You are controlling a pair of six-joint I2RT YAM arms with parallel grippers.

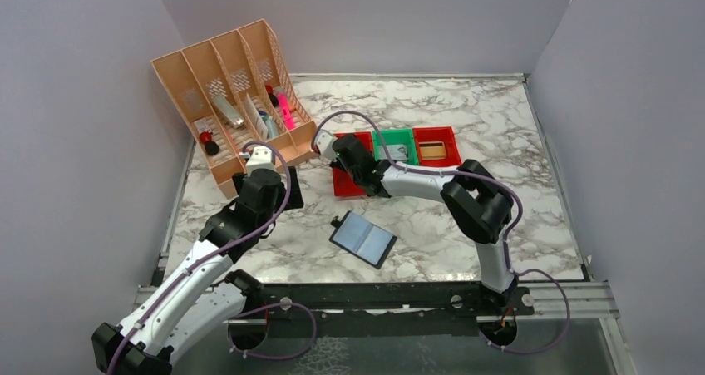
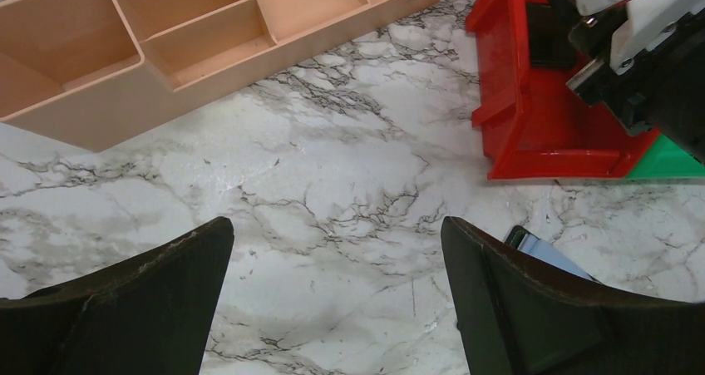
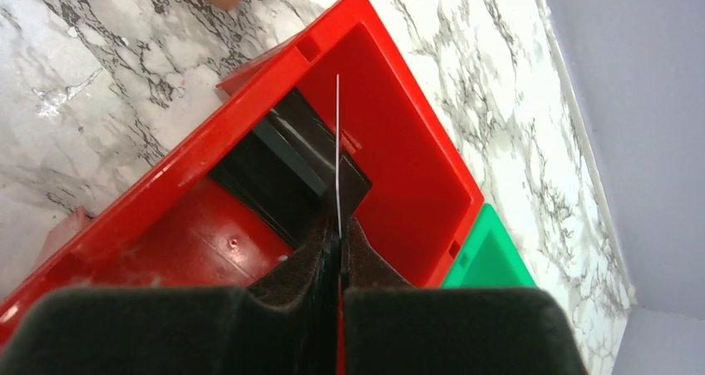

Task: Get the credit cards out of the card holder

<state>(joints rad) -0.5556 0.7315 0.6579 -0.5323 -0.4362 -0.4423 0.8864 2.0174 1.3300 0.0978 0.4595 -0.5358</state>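
Observation:
The card holder [image 1: 362,238] lies open on the marble at the centre, grey-blue panels up; its corner [image 2: 544,252] peeks past my left gripper's right finger. My right gripper [image 3: 338,229] hangs over the left red bin [image 3: 416,167] and is shut on a credit card [image 3: 337,142], seen edge-on as a thin pale line. Dark credit cards [image 3: 283,175] lie flat on that bin's floor. In the top view the right gripper [image 1: 345,155] sits above the same bin [image 1: 347,184]. My left gripper [image 2: 337,242] is open over bare marble, left of the holder, with nothing between its fingers.
A tan divided organizer [image 1: 229,92] with pens and small items stands at the back left. A green bin [image 1: 393,146] and a second red bin [image 1: 436,146] sit in a row right of the first. Grey walls close in the table.

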